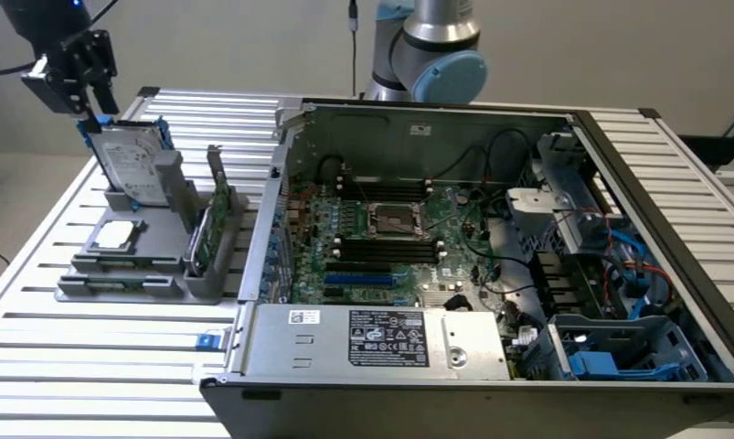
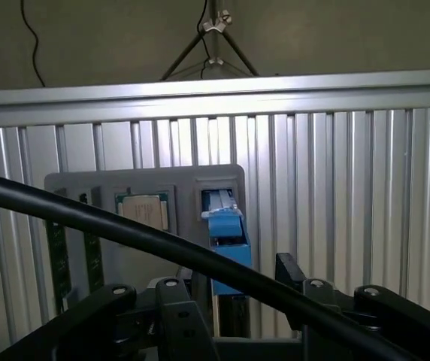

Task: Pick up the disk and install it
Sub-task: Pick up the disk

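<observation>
1. Table (image 1: 49,366): we recorded a slatted metal top carrying everything listed below.
2. Case (image 1: 440,114): we noted an open computer case on its side, filling the exterior view's right and centre, motherboard (image 1: 391,229) exposed. The arm (image 1: 434,46) rose behind its far wall.
3. Holder (image 1: 159,274): we logged a grey parts stand left of the case in the exterior view, just beside it.
4. Disk (image 1: 135,165): we found it upright in the holder's far slot, blue frame around its edges and label facing the near side. It sat in the holder and not in the case.
5. Gripper (image 1: 90,110): we saw it directly above the disk's top edge, fingers pointing down. In the wrist view its jaws stood spread to either side of the disk's blue end, with a gap beside it, pinching nothing.
6. Cards (image 1: 214,215): we counted two green ones on edge in the holder, between disk and case.
7. Chip (image 1: 117,235): we listed it flat in the holder, near side of the disk.
</observation>
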`<state>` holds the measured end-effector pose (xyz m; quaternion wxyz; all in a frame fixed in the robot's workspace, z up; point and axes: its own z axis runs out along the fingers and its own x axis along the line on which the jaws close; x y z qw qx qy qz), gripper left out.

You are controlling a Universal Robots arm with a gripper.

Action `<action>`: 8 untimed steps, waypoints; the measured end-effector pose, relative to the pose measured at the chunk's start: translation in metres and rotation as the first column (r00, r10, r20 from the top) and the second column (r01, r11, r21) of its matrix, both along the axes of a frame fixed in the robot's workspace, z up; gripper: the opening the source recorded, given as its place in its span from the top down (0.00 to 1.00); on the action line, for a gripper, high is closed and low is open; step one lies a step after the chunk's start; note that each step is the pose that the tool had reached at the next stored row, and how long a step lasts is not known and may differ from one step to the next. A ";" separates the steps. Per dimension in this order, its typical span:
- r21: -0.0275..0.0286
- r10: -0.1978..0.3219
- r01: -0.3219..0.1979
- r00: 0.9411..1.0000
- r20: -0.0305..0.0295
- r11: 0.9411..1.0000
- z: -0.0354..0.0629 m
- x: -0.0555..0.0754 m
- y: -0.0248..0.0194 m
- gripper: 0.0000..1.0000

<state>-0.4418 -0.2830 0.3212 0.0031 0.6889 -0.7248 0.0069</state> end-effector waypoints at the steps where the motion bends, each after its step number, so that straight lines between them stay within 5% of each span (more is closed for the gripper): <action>1: 0.000 0.002 -0.002 1.000 0.000 1.000 -0.0017 0.000 -0.0004 0.46; 8: 0.000 0.018 -0.018 1.000 -0.003 1.000 -0.0142 0.000 -0.0019 0.46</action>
